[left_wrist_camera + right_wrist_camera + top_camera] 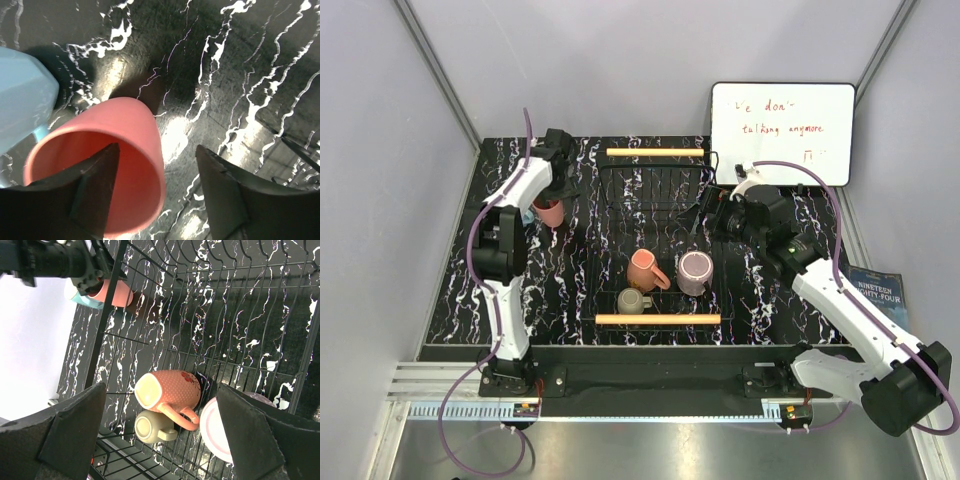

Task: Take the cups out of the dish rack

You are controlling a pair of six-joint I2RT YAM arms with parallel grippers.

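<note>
Left gripper (157, 147): jaws apart, straddling the wall of the pink mug (125, 150). 1 finger (95, 190) is inside the mouth. The other is outside with a visible gap to the wall, so not clamped. The light blue mug (25, 105) is just beside the pink mug, on the inner-finger side. Both mugs sit on the black marbled table (560, 290), outside the dish rack (658, 319), off its left side.

Right gripper (161, 386): jaws wide apart, holding nothing, hanging over the rack's right part. Directly under the gap between its fingers is the terracotta mug (170, 390), upside down with the pale base showing. The olive-grey mug (147, 427) is just beside it, next to its handle. The mauve mug (217, 430) is close to the other fingertip, base toward the camera. All 3 are inside the rack, in the half nearer the arm bases. Past the rack's side wire, the pink and light blue mugs show at the left gripper.

Behind the right arm, the whiteboard (782, 130) stands at the table's far edge.
</note>
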